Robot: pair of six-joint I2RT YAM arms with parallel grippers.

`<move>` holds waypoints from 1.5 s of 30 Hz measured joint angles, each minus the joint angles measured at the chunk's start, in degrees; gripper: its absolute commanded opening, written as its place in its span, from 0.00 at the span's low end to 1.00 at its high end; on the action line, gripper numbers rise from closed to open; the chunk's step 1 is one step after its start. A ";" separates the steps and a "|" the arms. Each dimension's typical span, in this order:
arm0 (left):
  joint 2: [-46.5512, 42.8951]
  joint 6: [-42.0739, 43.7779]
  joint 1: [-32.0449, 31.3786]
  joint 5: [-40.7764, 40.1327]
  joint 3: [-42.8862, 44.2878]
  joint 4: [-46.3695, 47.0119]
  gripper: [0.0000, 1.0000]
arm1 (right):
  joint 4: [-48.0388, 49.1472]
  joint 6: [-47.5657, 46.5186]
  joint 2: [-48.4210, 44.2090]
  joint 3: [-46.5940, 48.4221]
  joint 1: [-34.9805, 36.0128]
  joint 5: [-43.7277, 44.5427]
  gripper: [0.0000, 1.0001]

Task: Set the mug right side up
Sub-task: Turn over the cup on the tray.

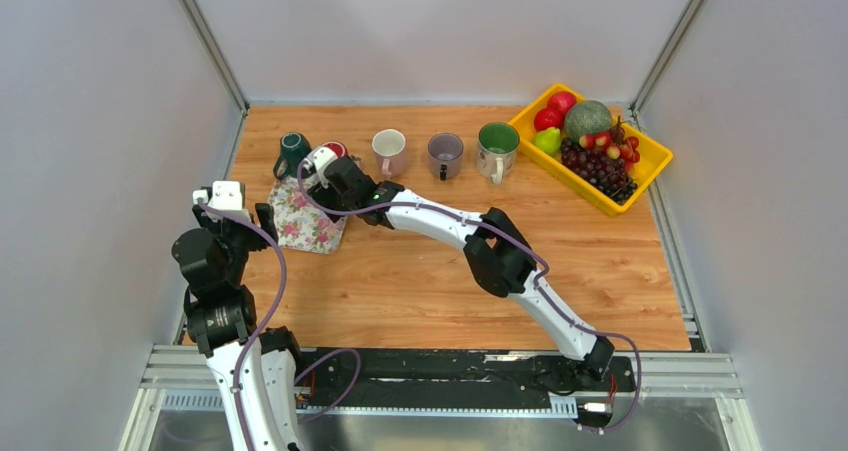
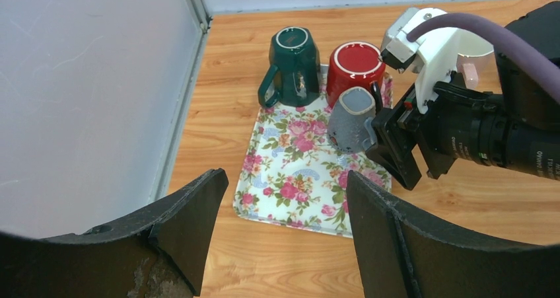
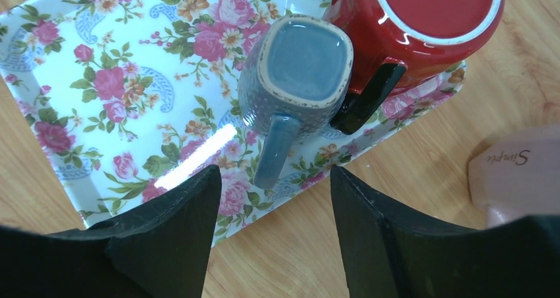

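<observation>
Right end effector (image 3: 274, 176) spread over upside-down grey mug (image 3: 300, 63), seemingly not touching.

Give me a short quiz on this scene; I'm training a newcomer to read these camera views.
1. True or false: the grey mug on the floral tray stands upside down.
2. How many mugs stand upside down on the tray? A) one B) two C) three
3. Fill in: the right gripper has its jaws ____, with the grey mug's handle pointing toward the gap between them.

Key
1. True.
2. C: the dark green mug, the red mug and the grey one.
3. Open.
</observation>
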 measured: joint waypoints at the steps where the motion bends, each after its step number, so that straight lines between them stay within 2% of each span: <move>1: 0.02 0.00 0.00 0.00 -0.04 0.02 0.78 | 0.11 0.26 0.44 0.11 -0.09 0.04 0.63; 12: 0.02 0.00 0.24 -0.07 -0.46 0.02 0.78 | 1.33 2.56 2.45 2.27 -0.31 0.63 0.53; 45: 0.02 0.02 0.31 -0.17 -0.46 0.02 0.79 | 2.23 3.89 5.55 6.19 -0.33 3.02 0.41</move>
